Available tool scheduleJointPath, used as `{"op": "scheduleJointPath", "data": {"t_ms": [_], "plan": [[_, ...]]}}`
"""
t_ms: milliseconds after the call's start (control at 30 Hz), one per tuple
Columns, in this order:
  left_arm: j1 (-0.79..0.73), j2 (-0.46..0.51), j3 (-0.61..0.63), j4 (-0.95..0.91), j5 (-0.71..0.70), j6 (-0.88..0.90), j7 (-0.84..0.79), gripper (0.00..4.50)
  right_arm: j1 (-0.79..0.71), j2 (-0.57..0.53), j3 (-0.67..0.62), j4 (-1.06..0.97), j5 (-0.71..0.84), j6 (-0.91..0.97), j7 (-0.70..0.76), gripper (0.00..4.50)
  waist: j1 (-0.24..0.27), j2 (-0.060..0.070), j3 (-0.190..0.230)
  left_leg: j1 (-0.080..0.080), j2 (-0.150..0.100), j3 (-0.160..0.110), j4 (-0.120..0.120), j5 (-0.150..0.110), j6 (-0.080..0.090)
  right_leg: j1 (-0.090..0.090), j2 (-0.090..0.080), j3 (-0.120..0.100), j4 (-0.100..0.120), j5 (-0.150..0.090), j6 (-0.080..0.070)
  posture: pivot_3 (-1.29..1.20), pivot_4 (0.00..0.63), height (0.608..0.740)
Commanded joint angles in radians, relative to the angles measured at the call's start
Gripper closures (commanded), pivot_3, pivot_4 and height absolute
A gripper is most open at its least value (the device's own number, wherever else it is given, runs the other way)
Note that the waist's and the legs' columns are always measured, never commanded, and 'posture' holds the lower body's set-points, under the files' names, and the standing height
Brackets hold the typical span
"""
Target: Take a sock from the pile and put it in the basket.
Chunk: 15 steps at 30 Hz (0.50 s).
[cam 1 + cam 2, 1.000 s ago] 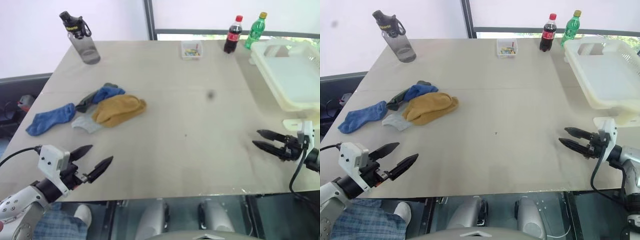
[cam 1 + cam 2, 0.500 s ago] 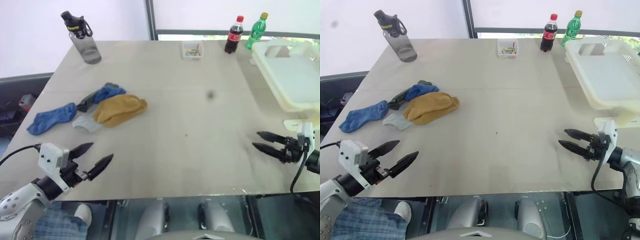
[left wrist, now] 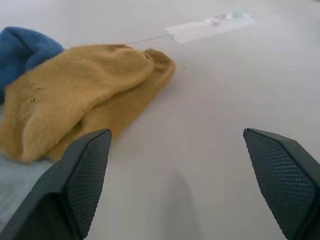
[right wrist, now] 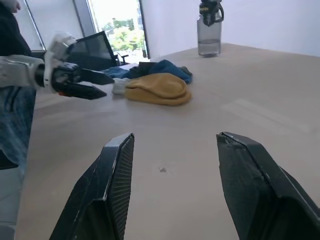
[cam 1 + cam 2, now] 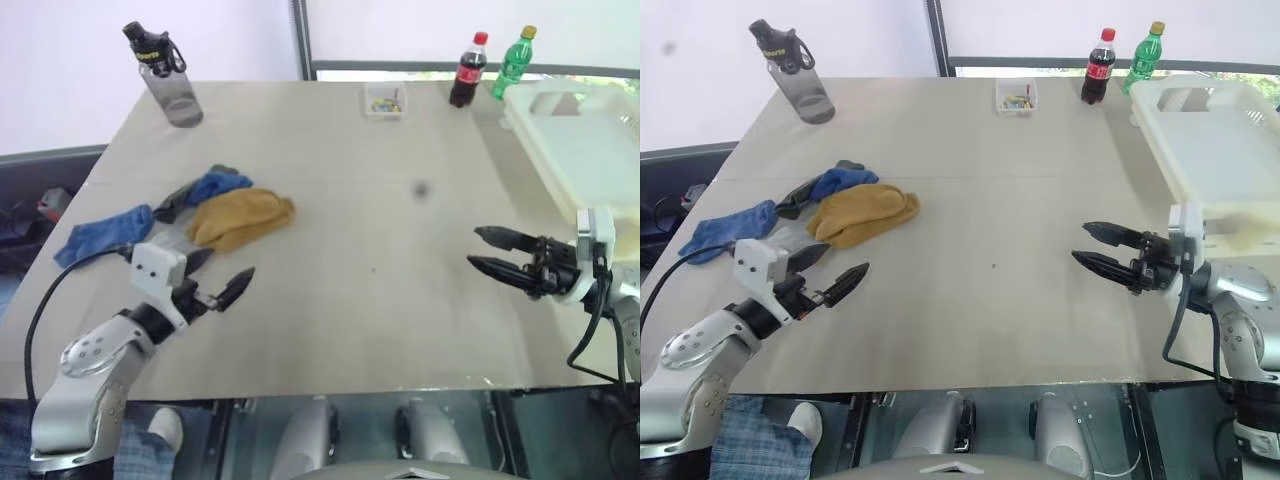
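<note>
While both grippers hover empty over the table [image 5: 400, 260], the socks lie untouched.
Left gripper [image 5: 205, 282], fingers spread wide, is just beside the pile [image 5: 190, 218]; right gripper [image 5: 488, 251], fingers apart, is near the basket [image 5: 560, 190].

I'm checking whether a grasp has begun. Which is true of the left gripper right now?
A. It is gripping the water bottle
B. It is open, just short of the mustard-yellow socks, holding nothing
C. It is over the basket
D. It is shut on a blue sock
B: the left gripper has its fingers spread apart over bare table, with the mustard-yellow socks just beyond them and nothing between them.
</note>
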Motion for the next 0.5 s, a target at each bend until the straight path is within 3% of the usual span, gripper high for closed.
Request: {"op": "scheduleJointPath", "data": {"t_ms": [33,300,500], "plan": [[-0.105,-0.016,-0.059,0.053,0.082,0.001,0.084,0.0,-0.038,-0.015,-0.008,-0.052,0.047,0.05,-0.019,1.81,0.007,0.0,0.0,0.0,-0.001,0.0,0.0,0.0,0.0,0.0,0.0,0.0,0.0,0.0,0.0,0.0,0.15,0.74],[-0.335,-0.09,-0.223,0.247,0.24,-0.087,0.151,0.0,-0.052,-0.007,-0.003,-0.049,0.034,0.037,-0.012,1.81,0.018,-0.001,0.001,-0.001,-0.002,0.0,0.001,0.0,0.0,0.0,0.001,-0.005,0.001,0.0,0.0,0.0,0.15,0.74],[-0.455,-0.106,-0.277,0.409,0.364,-0.195,0.205,0.0,-0.06,0.004,0.002,-0.022,0.008,-0.003,-0.006,1.81,0.014,-0.001,0.001,-0.002,-0.002,-0.001,0.003,0.0,0.0,0.0,0.002,-0.006,0.001,0.0,0.0,0.0,0.15,0.74]]}}
